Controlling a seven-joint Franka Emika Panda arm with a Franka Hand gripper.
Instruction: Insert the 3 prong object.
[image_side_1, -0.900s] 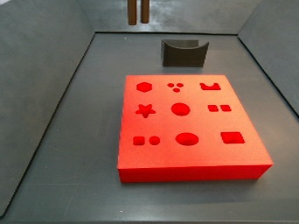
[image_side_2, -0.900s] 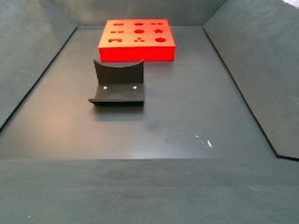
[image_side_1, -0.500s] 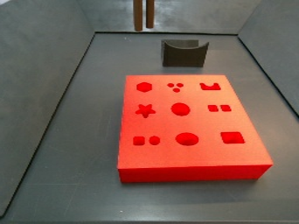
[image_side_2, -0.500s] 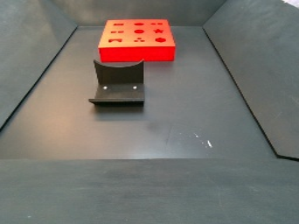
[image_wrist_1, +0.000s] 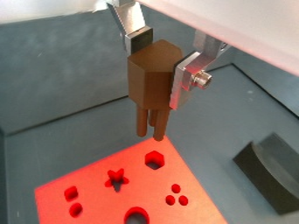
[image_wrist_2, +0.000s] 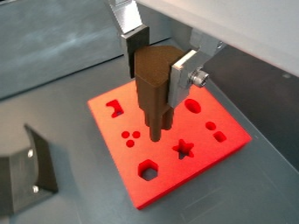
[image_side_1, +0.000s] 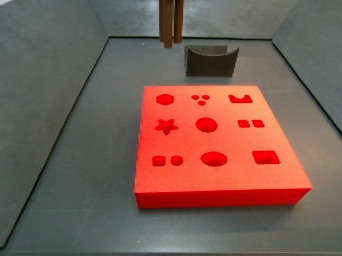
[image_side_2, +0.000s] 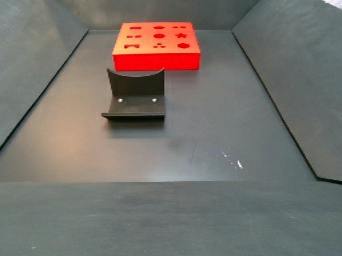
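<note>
While the brown 3 prong object (image_wrist_1: 149, 87) hangs clamped in the tool (image_wrist_1: 163, 74) above the red board (image_wrist_2: 176, 144) (its three-hole socket (image_side_1: 199, 98) sits toward the board's 12 o'clock edge), no twist could jam the prongs.

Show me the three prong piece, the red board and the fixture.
three prong piece (image_wrist_1: 149, 80): wrist view, brown body between the gripper (image_wrist_1: 160, 72) fingers.
red board (image_side_1: 214, 180): side view, bare top face.
fixture (image_side_2: 135, 88): side view, upright wall.
</note>
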